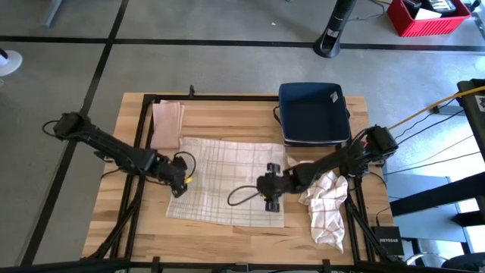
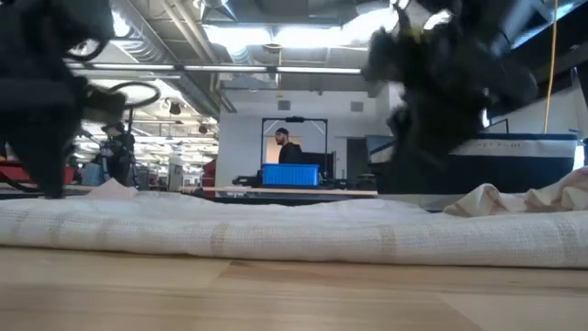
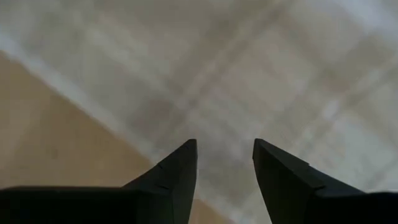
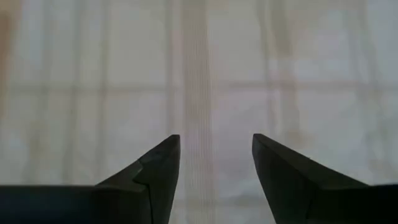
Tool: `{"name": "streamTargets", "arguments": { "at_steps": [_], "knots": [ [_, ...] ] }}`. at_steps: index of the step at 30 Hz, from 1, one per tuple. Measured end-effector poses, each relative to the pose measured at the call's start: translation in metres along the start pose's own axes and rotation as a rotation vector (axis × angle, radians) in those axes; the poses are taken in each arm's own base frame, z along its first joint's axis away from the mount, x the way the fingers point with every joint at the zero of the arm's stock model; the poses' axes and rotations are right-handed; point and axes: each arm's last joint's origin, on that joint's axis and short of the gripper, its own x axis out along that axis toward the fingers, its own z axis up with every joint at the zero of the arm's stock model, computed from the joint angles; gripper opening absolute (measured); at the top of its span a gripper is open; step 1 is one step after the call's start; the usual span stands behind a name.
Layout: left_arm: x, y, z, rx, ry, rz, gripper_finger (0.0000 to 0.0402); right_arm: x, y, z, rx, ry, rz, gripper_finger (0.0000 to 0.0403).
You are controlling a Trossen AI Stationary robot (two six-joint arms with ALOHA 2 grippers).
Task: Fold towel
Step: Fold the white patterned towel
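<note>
A white towel with thin grid lines (image 1: 227,178) lies spread flat on the wooden table (image 1: 227,239); in the low view it is a long pale band (image 2: 276,234). My left gripper (image 1: 180,188) hangs over the towel's left edge, pointing steeply down, fingers open (image 3: 224,146), with bare wood beside the hem. My right gripper (image 1: 271,199) stands over the towel near its right edge, also open (image 4: 216,140), with only flat cloth beneath it. Nothing sits between either pair of fingers.
A folded beige cloth (image 1: 167,125) lies at the far left of the table. A dark blue bin (image 1: 313,114) stands at the far right. A crumpled white checked cloth (image 1: 326,208) lies right of the towel, under my right arm. A person stands in the room beyond (image 2: 287,147).
</note>
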Motion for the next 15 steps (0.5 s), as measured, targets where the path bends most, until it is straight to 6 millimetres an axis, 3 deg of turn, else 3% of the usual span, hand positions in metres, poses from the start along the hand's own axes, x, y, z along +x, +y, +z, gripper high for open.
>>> {"name": "streamTargets", "arguments": {
  "at_steps": [4,8,15],
  "knots": [
    [0.008,0.005,-0.016,-0.061,0.044,0.014,0.0147,0.014,0.0,-0.026,0.036,0.117,-0.035,0.0205],
    [0.009,0.004,-0.027,-0.094,0.101,0.001,0.0147,0.014,-0.001,-0.035,0.07,0.176,-0.059,0.0205],
    [0.001,-0.005,-0.03,-0.09,0.134,-0.031,0.0147,0.012,0.0,-0.028,0.074,0.174,-0.043,0.0205]
  ]
}}
